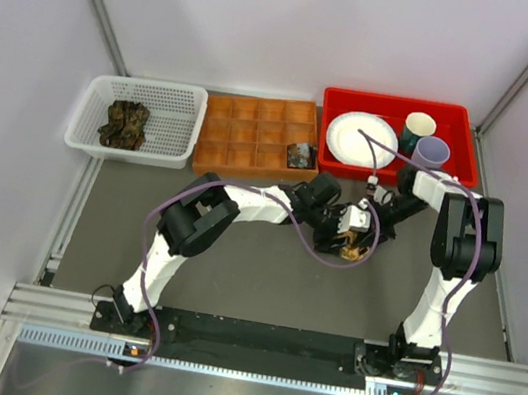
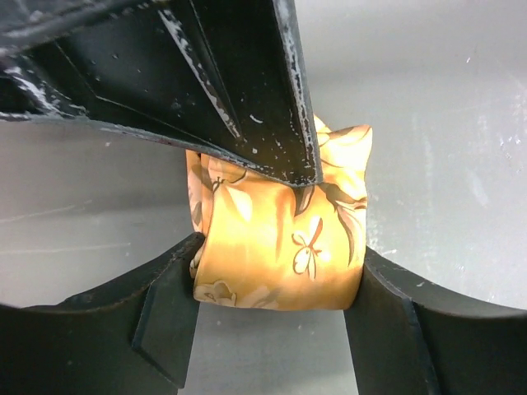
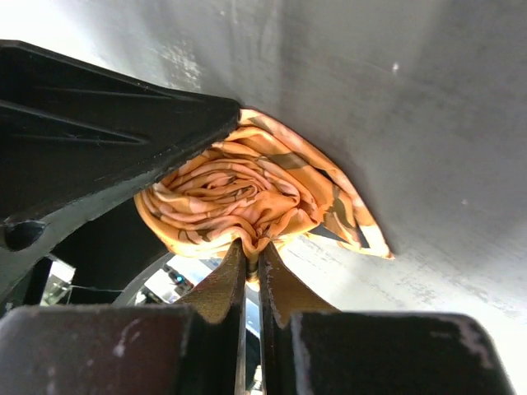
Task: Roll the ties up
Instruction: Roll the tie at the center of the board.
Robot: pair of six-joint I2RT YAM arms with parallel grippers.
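I see the flat grey table [image 1: 261,278] with both arms meeting mid-table. At far left, the white perforated plastic basket [image 1: 183,108] holds a heap of dark green-brown ties [image 1: 125,124]. The left gripper [image 2: 280,263] is part open around the rolled tan-orange patterned fabric tie [image 2: 272,239], one finger touching each side. The right gripper [image 3: 251,267] has its fingers nearly together, pinching the roll's edge. The roll is mid-table, against the surface.

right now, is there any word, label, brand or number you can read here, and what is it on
None: no readable text in any view.
The orange tie bears only a floral pattern, no lettering.
The red bin, white basket and brown tray show no labels.
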